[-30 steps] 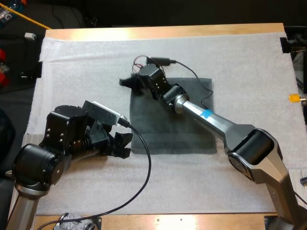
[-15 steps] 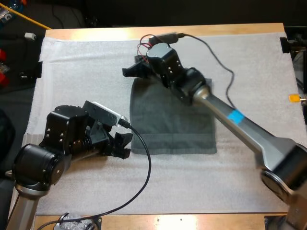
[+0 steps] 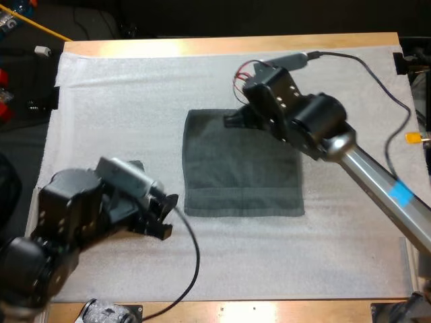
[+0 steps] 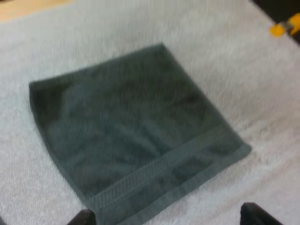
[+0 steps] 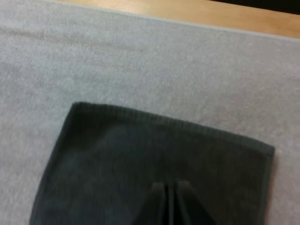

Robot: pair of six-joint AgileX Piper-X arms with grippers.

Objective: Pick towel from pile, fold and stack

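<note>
Even, diffuse overhead light. White mat bright, near washed out. Glare patches along bench far edge. Towel dark, texture barely readable.

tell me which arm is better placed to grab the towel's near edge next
Probably the left. The left gripper is open, just off the near left corner of the towel, facing that edge. The right gripper is shut, over the towel's far edge.

No readable text, labels, brands, numbers or signs anywhere
</note>
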